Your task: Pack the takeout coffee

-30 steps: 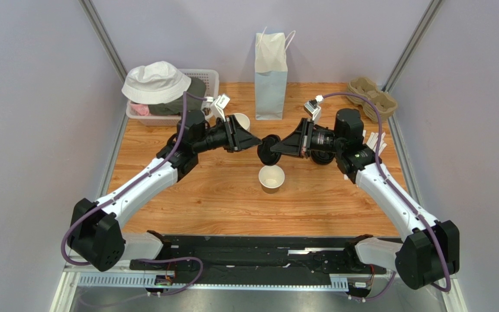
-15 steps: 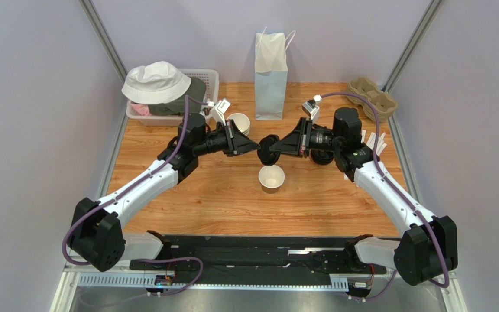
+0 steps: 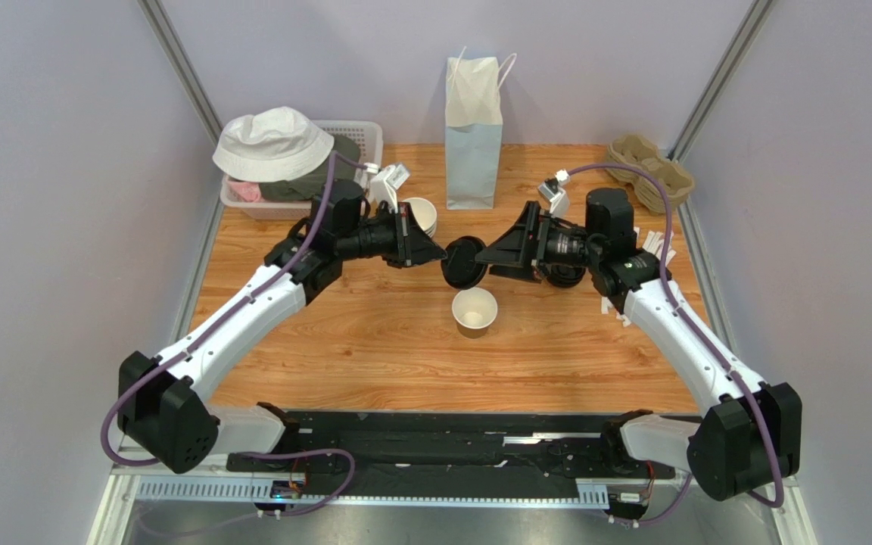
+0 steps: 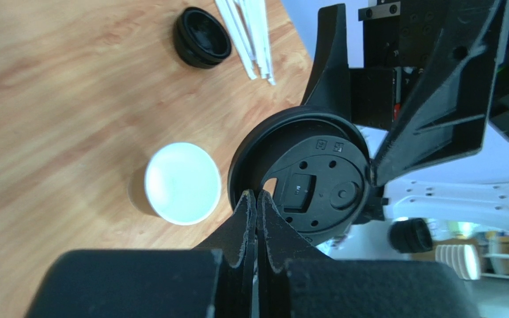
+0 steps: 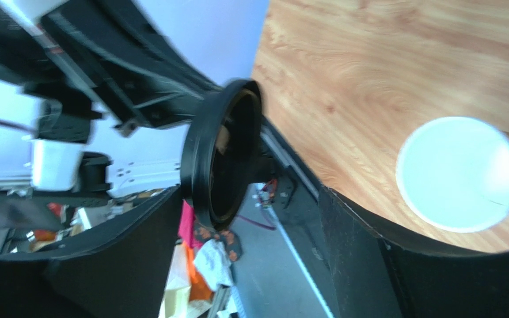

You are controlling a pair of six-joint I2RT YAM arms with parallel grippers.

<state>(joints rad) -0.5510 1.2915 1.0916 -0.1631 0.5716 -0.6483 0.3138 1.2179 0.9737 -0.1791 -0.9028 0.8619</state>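
Note:
The takeout coffee's paper cup (image 3: 475, 310) stands lidless on the wooden table, its white inside showing in both wrist views (image 4: 183, 183) (image 5: 459, 173). Above and behind it a round black lid (image 3: 460, 261) hangs on edge in the air between the two arms. My left gripper (image 3: 438, 259) is shut on the lid's rim, its fingertips (image 4: 256, 195) pinched on the edge of the lid (image 4: 303, 179). My right gripper (image 3: 486, 256) is open around the lid's other side; in its wrist view its fingers (image 5: 250, 199) stand apart from the lid (image 5: 220, 159).
A pale blue paper bag (image 3: 472, 114) stands upright at the back centre. A basket (image 3: 367, 131) holding a white hat (image 3: 273, 142) is at the back left, with stacked cups (image 3: 418, 212) beside it. At the right are a cardboard cup carrier (image 3: 651, 170), white stirrers (image 3: 654, 244) and spare black lids (image 4: 202, 38).
My left gripper has closed on the lid's rim. My right gripper, which was holding the lid, has opened. Both arms and the lid hardly moved.

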